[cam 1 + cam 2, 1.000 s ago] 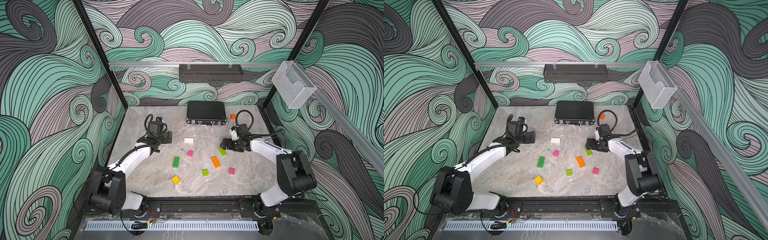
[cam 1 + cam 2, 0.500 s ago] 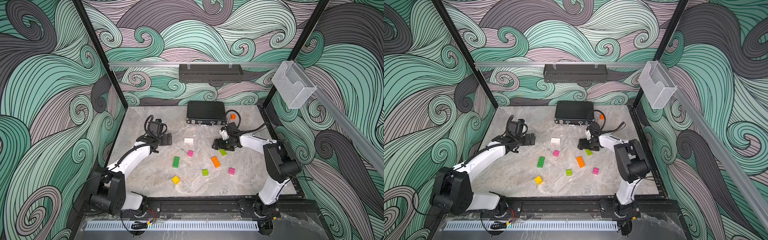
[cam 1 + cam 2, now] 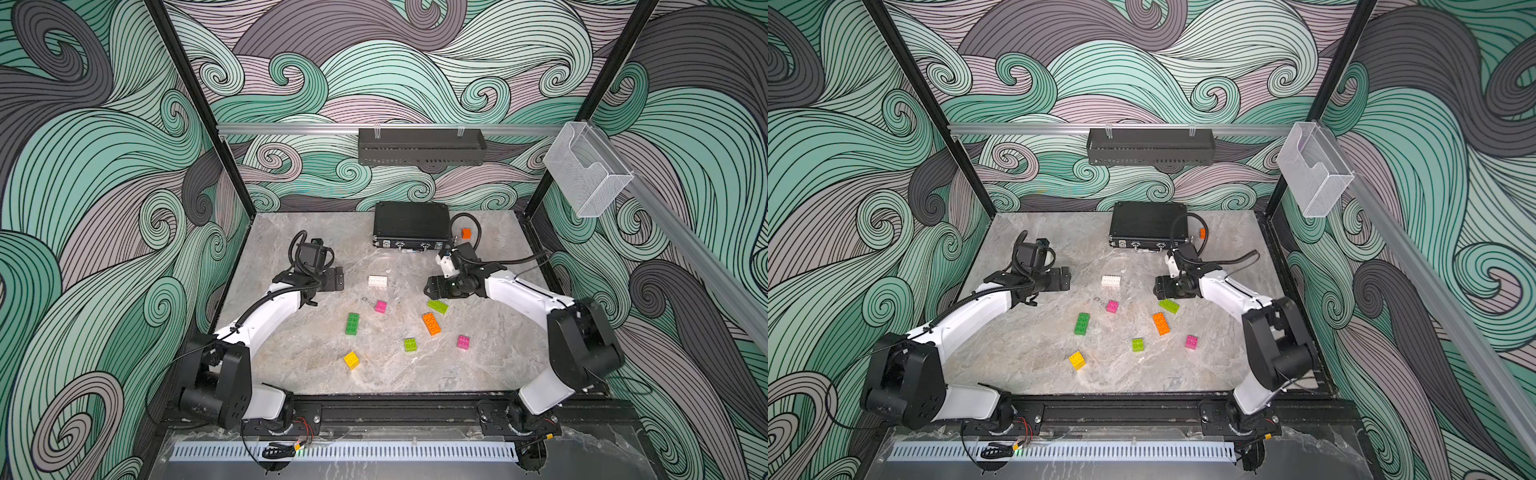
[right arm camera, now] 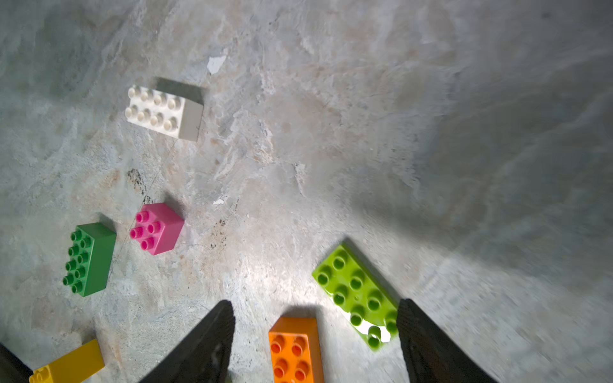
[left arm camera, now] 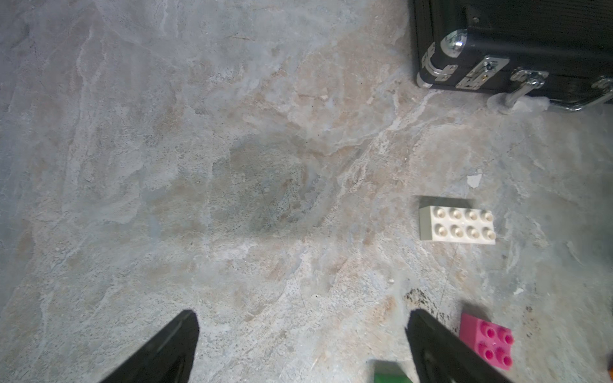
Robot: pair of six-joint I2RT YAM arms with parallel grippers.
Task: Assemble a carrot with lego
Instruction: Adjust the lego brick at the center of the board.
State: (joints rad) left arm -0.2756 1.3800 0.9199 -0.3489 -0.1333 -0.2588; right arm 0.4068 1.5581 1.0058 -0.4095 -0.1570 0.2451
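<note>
Nothing's snapped together yet, all 9 lego [image 3: 431, 323] pieces lie loose. The right gripper [image 4: 315, 303] is open and empty, lime brick [image 4: 356, 293] right beside 1 finger. The left gripper [image 5: 303, 313] is wide open, empty too.

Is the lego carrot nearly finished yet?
Done: nothing yet. No two chunky studded plastic bricks are joined. The white one, the yellow one and the rest lie apart on the marbled table. In hand: nothing. The left hand is open and empty. The open right hand hovers by the long lime green brick and the orange brick. Left: all the joining.
</note>
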